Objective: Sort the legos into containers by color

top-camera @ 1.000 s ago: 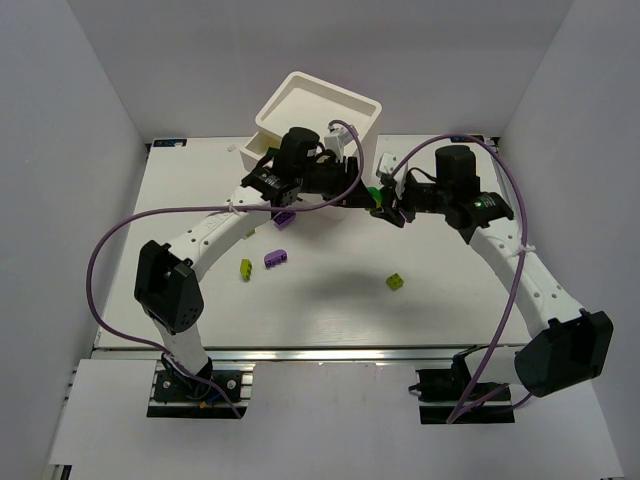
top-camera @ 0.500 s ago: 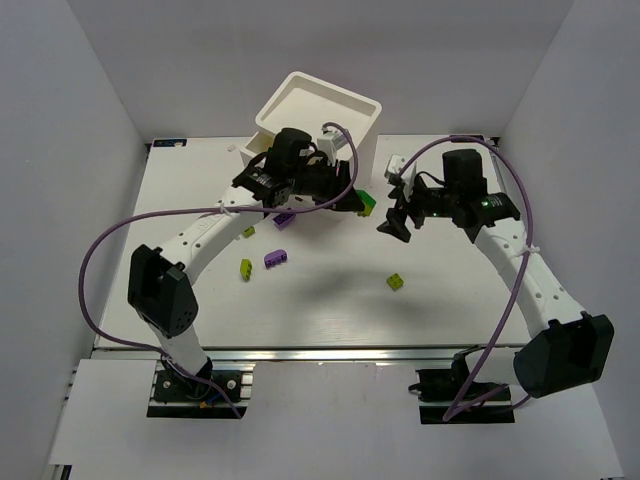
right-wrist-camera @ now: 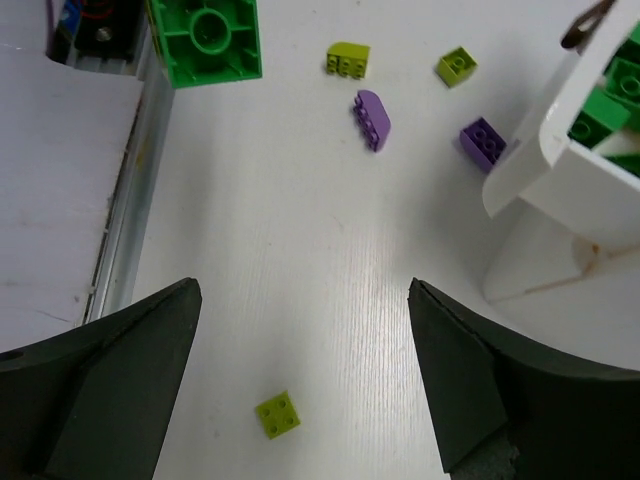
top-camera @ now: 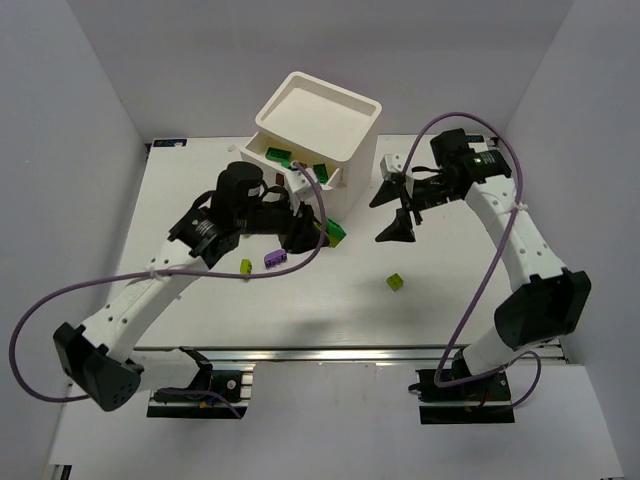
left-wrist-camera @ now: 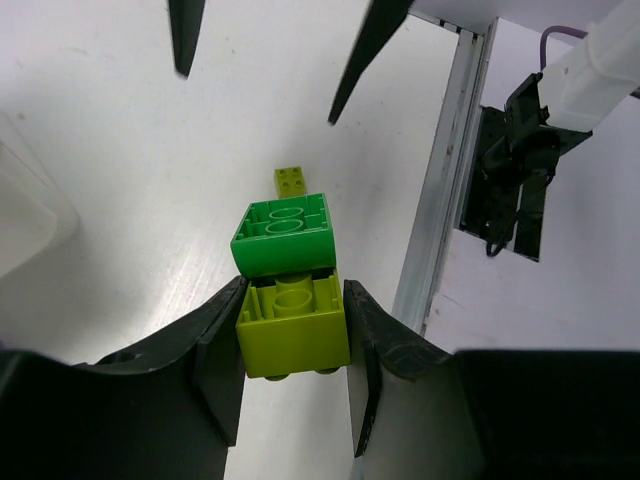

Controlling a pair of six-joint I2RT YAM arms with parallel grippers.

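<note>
Left jaws clamped on stacked bricks, right jaws spread wide.
The lime studded plastic brick (left-wrist-camera: 293, 335), a green brick (left-wrist-camera: 283, 238) stuck on it, hangs just beside the white plastic drawer chest (top-camera: 350, 150); right jaws hold nothing.

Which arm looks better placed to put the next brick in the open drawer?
Probably left. The left gripper grips a lime brick joined to a green brick, close beside the open drawer; the right gripper is open and empty.

light bright, even, from above | soft shadows on table (top-camera: 450, 300) | sheen in left wrist view | legos (left-wrist-camera: 292, 322) sharp
</note>
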